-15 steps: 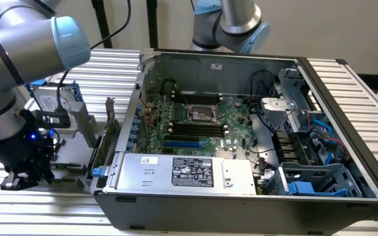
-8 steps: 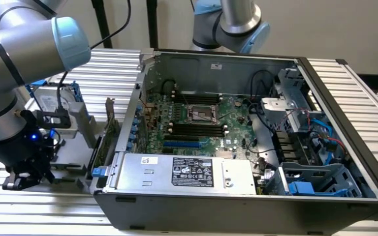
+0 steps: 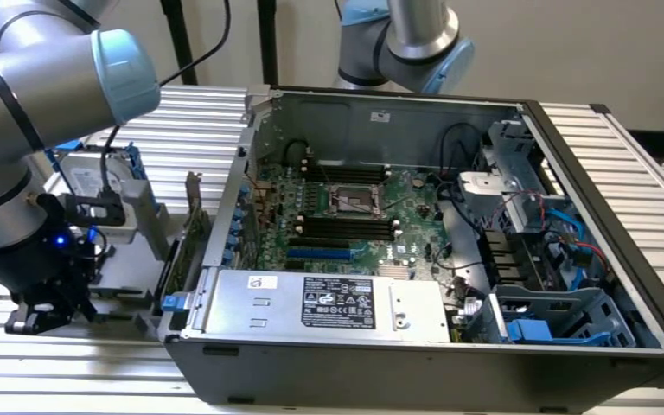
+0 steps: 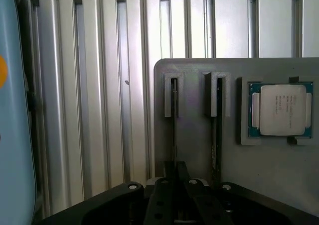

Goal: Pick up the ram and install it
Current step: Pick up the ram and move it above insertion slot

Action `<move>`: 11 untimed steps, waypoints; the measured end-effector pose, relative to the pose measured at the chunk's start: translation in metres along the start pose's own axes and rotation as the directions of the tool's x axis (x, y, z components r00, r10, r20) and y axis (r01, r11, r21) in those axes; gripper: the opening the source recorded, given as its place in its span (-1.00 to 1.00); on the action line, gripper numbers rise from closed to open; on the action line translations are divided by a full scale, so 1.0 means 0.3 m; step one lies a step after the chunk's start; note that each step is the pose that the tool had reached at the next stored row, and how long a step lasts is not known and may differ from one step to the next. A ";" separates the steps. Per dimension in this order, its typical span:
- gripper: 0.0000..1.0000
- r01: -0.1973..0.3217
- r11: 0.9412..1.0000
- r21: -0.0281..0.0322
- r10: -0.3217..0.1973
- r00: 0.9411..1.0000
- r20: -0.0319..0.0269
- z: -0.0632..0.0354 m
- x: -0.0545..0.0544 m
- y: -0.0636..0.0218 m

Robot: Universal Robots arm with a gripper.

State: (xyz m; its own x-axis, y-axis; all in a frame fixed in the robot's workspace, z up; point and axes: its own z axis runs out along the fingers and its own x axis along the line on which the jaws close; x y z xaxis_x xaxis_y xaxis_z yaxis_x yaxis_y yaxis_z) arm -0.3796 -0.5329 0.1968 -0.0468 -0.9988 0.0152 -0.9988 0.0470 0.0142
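Grey moulded holder (image 4: 194, 130) lies on the slatted aluminium table (image 4: 99, 110) beneath your arm. Each of its two narrow slots carries a thin circuit-board stick standing on edge. Your black two-fingered gripper (image 4: 175, 172) is clenched on the ram (image 4: 174, 120), which you see edge-on as a thin dark strip. It is the stick in the slot farther from the square silver processor chip (image 4: 280, 109), and the fingers pinch its near end where it sits in that slot. The second stick (image 4: 218, 130) stands just beside it, untouched. In the exterior view your arm reaches down at that view's left, outside the open black computer case (image 3: 424, 372). The green motherboard (image 3: 355, 186) inside shows long black memory slots (image 3: 344, 226) near its middle.
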 end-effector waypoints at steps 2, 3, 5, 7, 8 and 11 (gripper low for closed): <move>-0.73 -0.002 1.000 0.000 0.002 1.000 0.000 -0.001 0.000 -0.001; -0.73 -0.002 1.000 0.001 0.002 1.000 0.001 -0.002 0.000 -0.002; -0.73 -0.003 1.000 0.001 0.003 1.000 0.001 -0.008 -0.001 -0.003; -0.73 -0.003 1.000 0.000 0.003 1.000 0.000 -0.022 -0.001 -0.003; -0.73 -0.003 1.000 0.000 0.003 1.000 0.000 -0.028 -0.001 -0.003; -0.73 -0.004 1.000 0.000 0.004 1.000 0.000 -0.056 -0.001 -0.003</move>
State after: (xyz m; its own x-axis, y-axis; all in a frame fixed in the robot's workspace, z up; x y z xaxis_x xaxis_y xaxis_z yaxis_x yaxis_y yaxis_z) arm -0.3785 -0.5325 0.2136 -0.0503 -0.9986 0.0152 -0.9986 0.0505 0.0142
